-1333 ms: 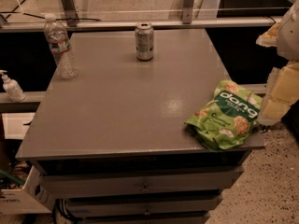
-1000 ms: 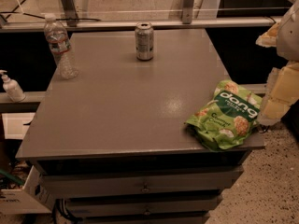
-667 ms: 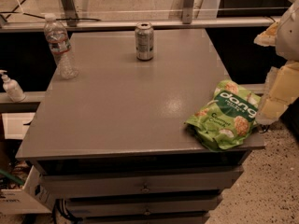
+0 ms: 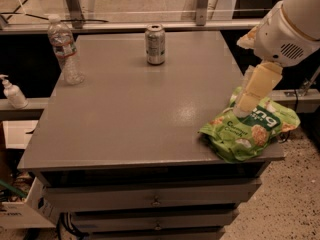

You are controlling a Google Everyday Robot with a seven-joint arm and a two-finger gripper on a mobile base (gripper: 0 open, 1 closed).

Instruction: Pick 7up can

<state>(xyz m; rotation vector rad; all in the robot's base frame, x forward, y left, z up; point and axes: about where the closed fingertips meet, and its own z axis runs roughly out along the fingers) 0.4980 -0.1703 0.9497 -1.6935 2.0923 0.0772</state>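
Note:
The 7up can [image 4: 155, 44] stands upright near the far edge of the grey table [image 4: 130, 109], a little left of the middle. It is silvery-green with a silver top rim. My gripper [image 4: 251, 95] hangs at the right side of the table, above the green snack bag [image 4: 247, 129] and well away from the can, to its front right. The white arm [image 4: 290, 24] reaches in from the upper right. Nothing is seen held in the gripper.
A clear plastic water bottle [image 4: 64, 50] stands at the far left of the table. The green snack bag lies at the front right corner, partly over the edge. A soap dispenser [image 4: 12, 92] sits on a ledge to the left. Drawers [image 4: 155, 201] are under the tabletop.
The gripper and arm have moved left, from beyond the table's right edge to above the snack bag. The can, the bottle and the bag have not moved.

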